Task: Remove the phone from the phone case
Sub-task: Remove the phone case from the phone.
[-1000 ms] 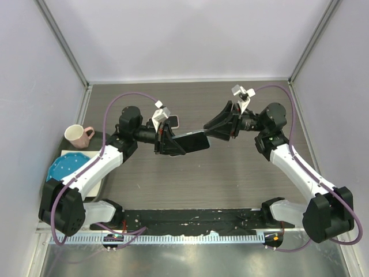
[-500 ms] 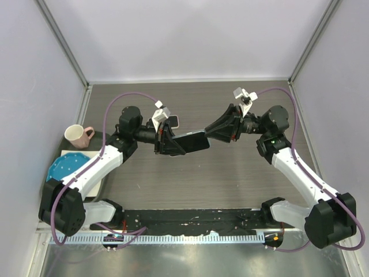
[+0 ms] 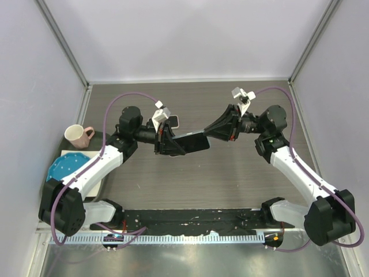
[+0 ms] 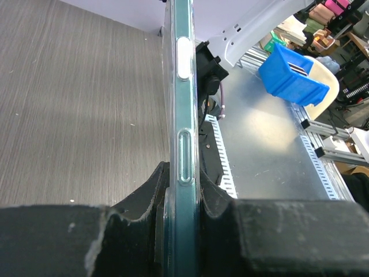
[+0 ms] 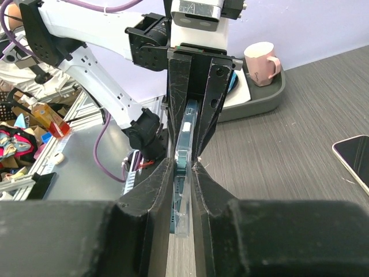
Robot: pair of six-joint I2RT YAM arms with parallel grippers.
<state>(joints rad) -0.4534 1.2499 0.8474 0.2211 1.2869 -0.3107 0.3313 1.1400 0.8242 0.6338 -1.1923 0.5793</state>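
Both left claw (image 3: 172, 143) and right claw (image 3: 210, 131) clench the slim teal-edged phone (image 3: 193, 140) — clear case (image 5: 180, 222) on.

The phone (image 3: 192, 140), seated in its case (image 4: 183, 115), is held over the middle of the tabletop (image 3: 230, 184); the left hand (image 3: 172, 143) clamps its left end and the right hand (image 3: 211, 132) pinches its right end, so the two hands face each other across it. A second phone (image 3: 173, 121) lies flat on the tabletop just behind the left hand. At the left edge of the tabletop, a tray (image 5: 271, 95) carries a mug (image 3: 75, 134) at its rear and a plate (image 3: 66, 165) in front of the mug, well apart from both hands.
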